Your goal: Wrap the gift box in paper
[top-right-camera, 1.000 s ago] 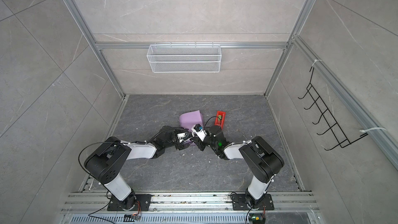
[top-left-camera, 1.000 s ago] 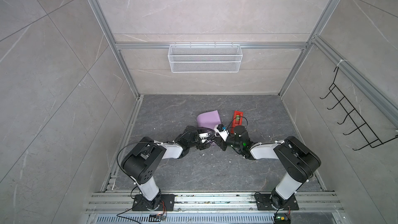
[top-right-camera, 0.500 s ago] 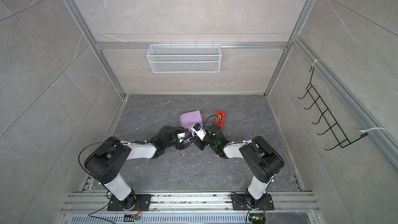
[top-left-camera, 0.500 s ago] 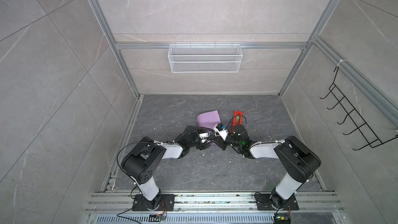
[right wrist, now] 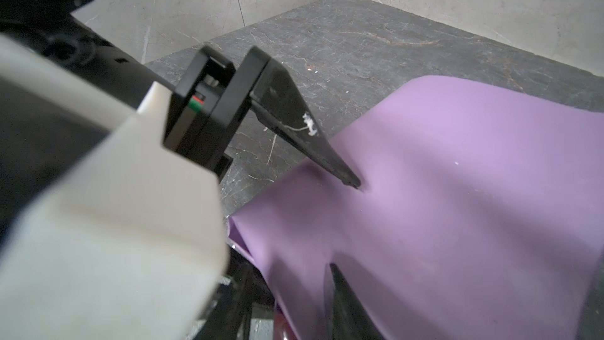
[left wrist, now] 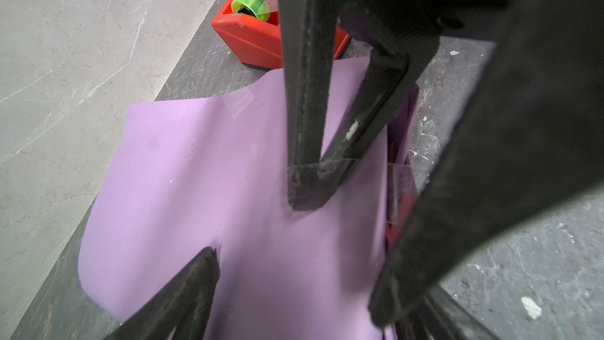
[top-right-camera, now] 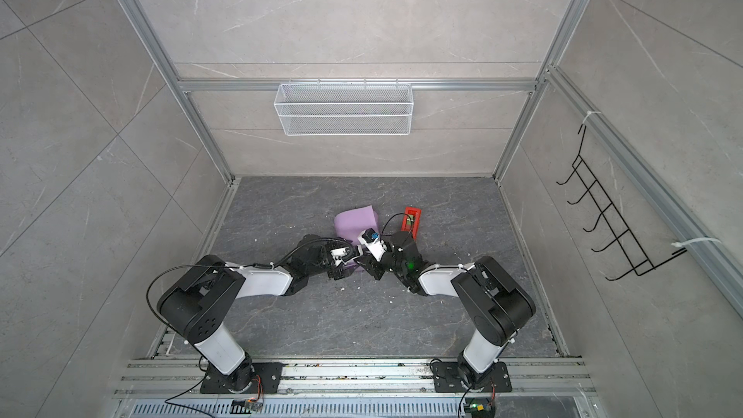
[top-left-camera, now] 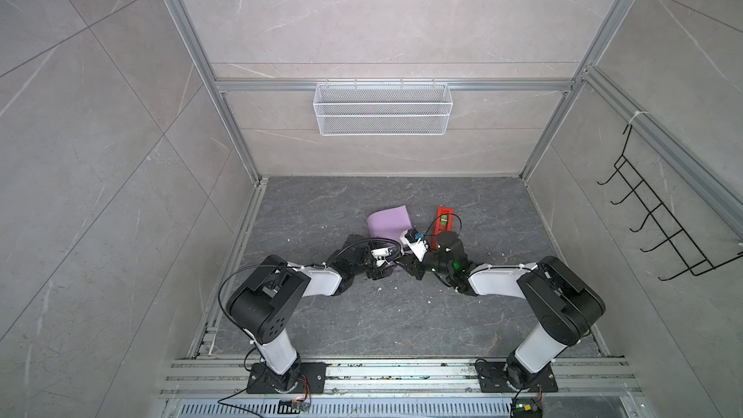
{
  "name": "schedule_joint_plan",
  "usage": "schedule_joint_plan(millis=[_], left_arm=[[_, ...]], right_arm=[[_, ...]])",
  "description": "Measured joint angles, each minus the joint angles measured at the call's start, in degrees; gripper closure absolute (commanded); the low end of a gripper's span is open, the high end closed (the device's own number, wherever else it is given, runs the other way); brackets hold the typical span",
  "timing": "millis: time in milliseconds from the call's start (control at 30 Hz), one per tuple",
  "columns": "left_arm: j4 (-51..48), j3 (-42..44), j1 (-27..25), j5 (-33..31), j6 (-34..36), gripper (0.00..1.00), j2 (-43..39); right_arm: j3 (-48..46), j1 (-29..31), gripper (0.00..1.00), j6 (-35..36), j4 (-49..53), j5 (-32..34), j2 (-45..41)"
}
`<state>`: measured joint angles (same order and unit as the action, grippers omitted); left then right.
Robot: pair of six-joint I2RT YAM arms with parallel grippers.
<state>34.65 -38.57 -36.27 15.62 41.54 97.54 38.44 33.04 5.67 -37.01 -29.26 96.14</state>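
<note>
Lilac paper (left wrist: 196,174), arms bent low, left pincer (left wrist: 294,282) spread over it, right pincer (left wrist: 307,191) state unclear

Paper (left wrist: 196,174) lilac, dispenser (left wrist: 255,40) red w/ green roll (left wrist: 251,3), floor (top-left-camera: 362,315) dark grey, tape (left wrist: 238,103) prob. clear.

Beneath the left gripper (left wrist: 294,282), the paper (left wrist: 202,171) looks smooth and matt lilac, thin enough to dimple under a fingertip. The gripper's fingers (left wrist: 183,296) are matt black plastic, scuffed and flecked with white residue. Just beyond them, a strip of clear tape (left wrist: 240,103) shines glossy on the paper. Farther beyond, a tape dispenser (left wrist: 248,40) of smooth red plastic carries a glossy, translucent green tape roll (left wrist: 251,3). The surrounding floor (left wrist: 523,273) is dark, matt, veined stone.
</note>
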Motion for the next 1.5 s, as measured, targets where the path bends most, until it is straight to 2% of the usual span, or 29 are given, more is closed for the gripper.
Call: schedule_joint_plan(millis=[167,367,633,800,1067,1200,1500], left_arm=[[0.0,0.0,0.0,0.0,0.0,0.19,0.0],[0.0,0.0,0.0,0.1,-0.2,0.19,0.0],[0.0,0.0,0.1,0.1,-0.2,0.19,0.0],[0.0,0.0,0.3,0.5,-0.3,0.19,0.0],[0.0,0.0,0.3,0.8,-0.5,0.19,0.0],[0.0,0.0,0.3,0.9,-0.5,0.19,0.0],[0.0,0.0,0.3,1.0,-0.6,0.19,0.0]], right_arm=[[0.0,-1.0,0.60,-3.2,-0.5,-2.3,-0.8],[-0.1,-2.3,0.64,-6.2,-0.5,-4.1,-2.4],[-2.6,-3.4,0.82,-10.4,0.0,-6.4,-8.3],[-4.0,-3.5,0.89,-13.7,1.9,-7.8,-11.0],[-6.1,-3.1,1.00,-17.7,2.5,-8.5,-10.0],[-6.7,-1.9,1.00,-17.2,-1.0,-8.3,-6.9],[-7.3,-1.1,1.00,-8.4,-9.9,-8.1,0.0]])
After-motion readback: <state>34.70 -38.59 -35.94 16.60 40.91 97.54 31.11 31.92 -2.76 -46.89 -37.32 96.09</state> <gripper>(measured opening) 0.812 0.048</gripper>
